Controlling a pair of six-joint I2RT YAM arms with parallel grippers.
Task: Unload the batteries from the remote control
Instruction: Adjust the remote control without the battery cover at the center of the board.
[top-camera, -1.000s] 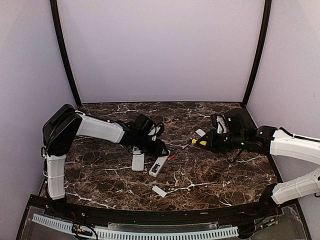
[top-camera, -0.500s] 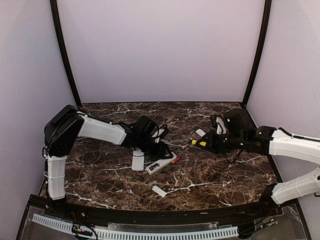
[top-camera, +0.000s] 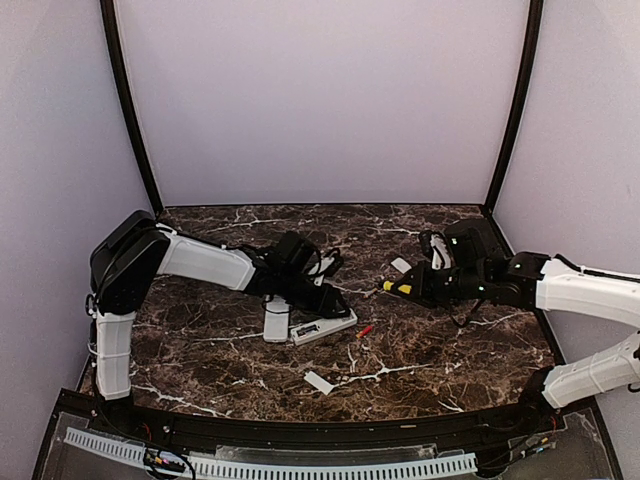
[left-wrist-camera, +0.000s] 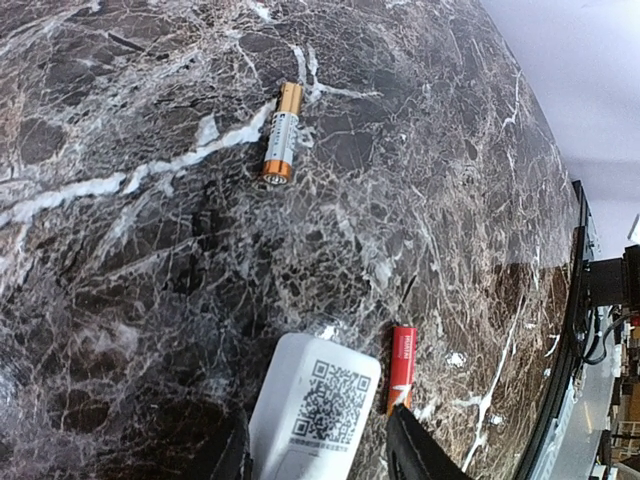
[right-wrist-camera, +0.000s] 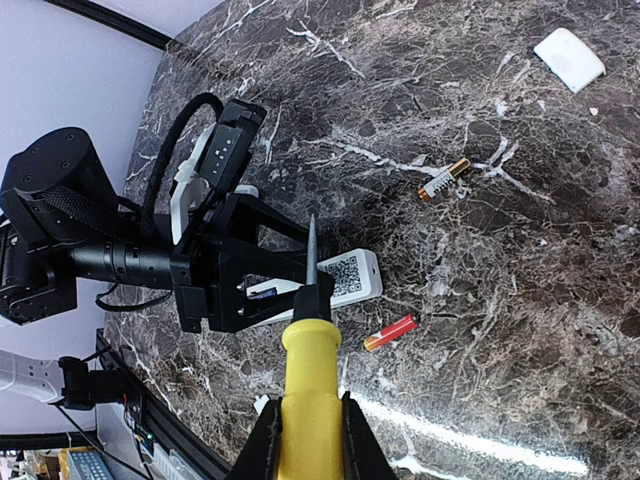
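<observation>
left pincer (left-wrist-camera: 325, 458) clasps remote (left-wrist-camera: 315, 405), right pincer (right-wrist-camera: 307, 445) screwdriver (right-wrist-camera: 312, 365)

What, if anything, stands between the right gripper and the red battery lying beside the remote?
Nothing lies on the table between the right gripper and the red battery beside the remote. The gripper itself, though, is shut on the yellow screwdriver, its shaft projecting ahead.

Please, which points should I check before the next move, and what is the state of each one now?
1. The left gripper holds the remote: ok.
2. The red battery is out, lying beside the remote: ok.
3. The second battery is out, lying farther off: ok.
4. The right gripper is shut on the screwdriver: ok.
5. The remote is fully empty: cannot tell.
</observation>
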